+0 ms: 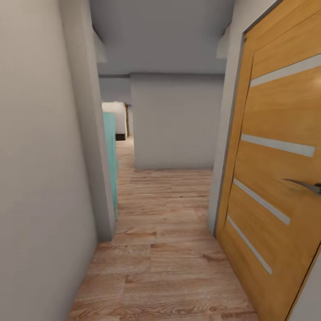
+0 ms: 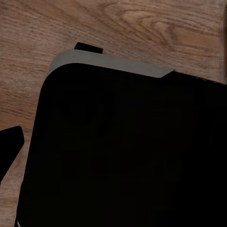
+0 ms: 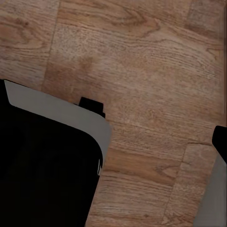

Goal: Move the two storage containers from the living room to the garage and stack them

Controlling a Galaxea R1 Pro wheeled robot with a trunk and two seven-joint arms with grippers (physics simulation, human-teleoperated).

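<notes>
The two storage containers are out of view. I am in a narrow corridor with a light wood plank floor (image 1: 165,249). In the left wrist view one dark fingertip (image 2: 10,144) shows at the picture's edge, over the planks and beside my black, grey-rimmed base (image 2: 127,151). In the right wrist view another dark fingertip (image 3: 221,139) shows at the edge, with the same base (image 3: 42,170) below it. Neither fingertip has anything against it. How the jaws stand cannot be made out.
A white wall (image 1: 40,178) runs close on the left, ending at a corner with a teal panel (image 1: 110,156) behind it. A wooden door (image 1: 276,178) with a metal handle (image 1: 307,185) stands close on the right. A grey wall (image 1: 176,125) blocks straight ahead; the passage continues at far left.
</notes>
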